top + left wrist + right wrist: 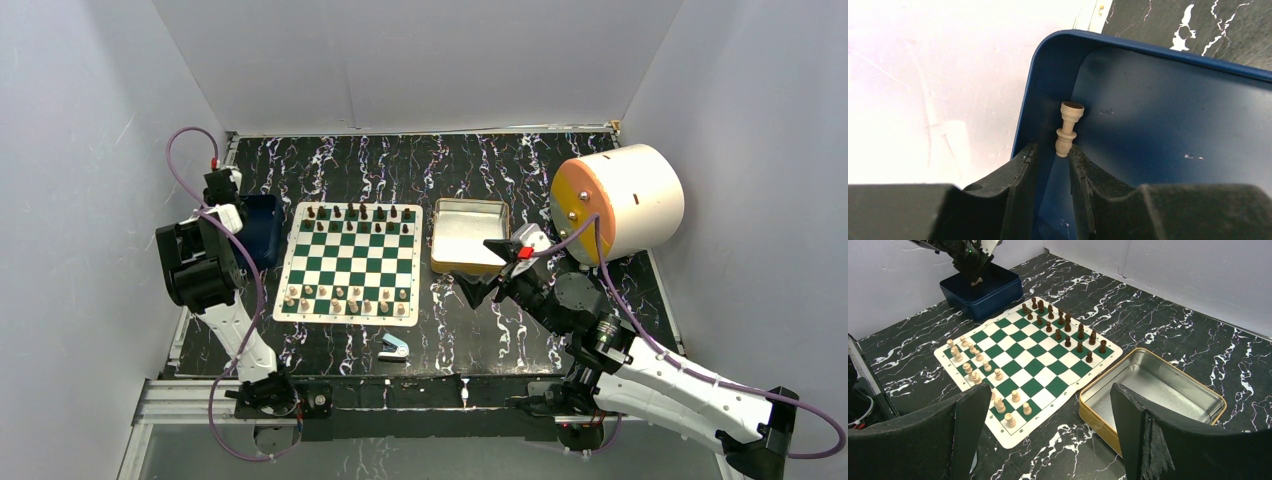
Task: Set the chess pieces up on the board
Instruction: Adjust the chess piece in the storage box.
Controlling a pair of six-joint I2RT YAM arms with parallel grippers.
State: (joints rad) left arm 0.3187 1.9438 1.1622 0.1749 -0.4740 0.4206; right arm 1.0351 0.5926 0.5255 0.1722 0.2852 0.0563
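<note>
**Q:** What does the left gripper (1053, 155) show?

**A:** It hangs over a corner of the dark blue tray (1045, 85), which sits just left of the board (348, 262). One pale piece (1067, 129) projects from between its fingers (1018, 175), with the rounded end at the tips and the flared end pointing away. The jaws stand narrowly apart. The piece touches one finger, but a strip of blue shows along the other, so I cannot tell whether it is clamped or merely framed.

**Q:** And the right gripper (1048, 390)?

**A:** It is spread wide and grasps nothing. It hovers at the near side of the tin (465, 230), which lies just right of the board.

**Q:** Where are the other chess pieces?

**A:** They stand on the board, which lies flat on the marbled table (480, 170). The dark pieces (360, 212) are ranked along its far edge and the pale pieces (345, 298) along its near edge. A blue-and-white stapler (394, 347) lies on the table just in front of the near border.
</note>
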